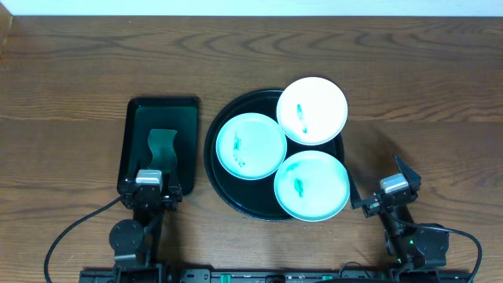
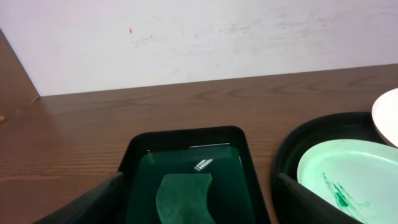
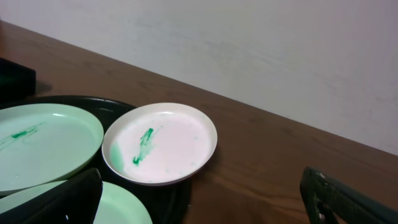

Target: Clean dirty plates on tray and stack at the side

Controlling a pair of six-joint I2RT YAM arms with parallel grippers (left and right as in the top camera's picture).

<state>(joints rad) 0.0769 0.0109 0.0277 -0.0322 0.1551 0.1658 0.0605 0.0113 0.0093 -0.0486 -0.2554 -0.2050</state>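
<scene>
Brown wood-grain table (image 1: 78, 63) across the whole overhead view, with a pale wall (image 2: 186, 37) beyond its far edge. Just right of the table's middle, toward the near edge, the large round glossy black tray (image 1: 236, 192), carrying all three plates. Left of it and apart from it, a smaller rectangular black tray (image 1: 161, 114) holding a dark green cloth-like piece (image 1: 163, 149). On the round tray, a white plate (image 1: 312, 110) at the far right, jutting out past the rim over the table, with a teal-green streak left of its centre. A mint-green plate (image 1: 251, 145) on the tray's left side, wholly inside the rim, smeared green near its middle. Another mint-green plate (image 1: 312, 185) on the near right, hanging over the rim toward the near edge, also with a green smear. All three plate edges close together at the tray's centre; touching or overlapping, impossible to say. Left gripper (image 1: 151, 189) well above the near end of the rectangular tray, its fingers (image 2: 93, 202) spread wide with nothing between them. Right gripper (image 1: 383, 187) just beside the round tray's near-right rim, over bare wood, fingers (image 3: 62, 199) likewise spread wide and holding nothing. Black cables (image 1: 71, 232) looping along the near edge.
</scene>
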